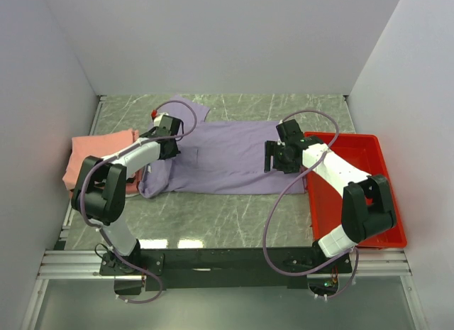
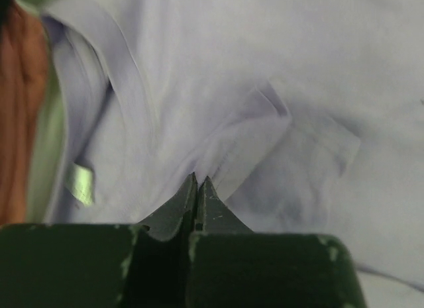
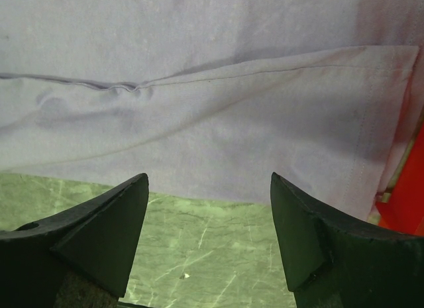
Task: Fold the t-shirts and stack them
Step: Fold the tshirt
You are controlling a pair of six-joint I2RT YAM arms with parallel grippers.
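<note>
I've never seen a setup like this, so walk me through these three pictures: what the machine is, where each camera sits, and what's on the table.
Two robot arms are bolted at the table's near edge. The overhead picture looks down from behind them; the other two come from cameras on each wrist.

On the marble table lies a lavender t-shirt, spread out. A folded salmon-pink shirt sits at the left and a red tray at the right.

The left pincer is closed; its tips rest at a fold of the lavender cloth, though whether it pinches fabric is unclear. The right pincer is open, holding nothing, just above the shirt's edge.
</note>
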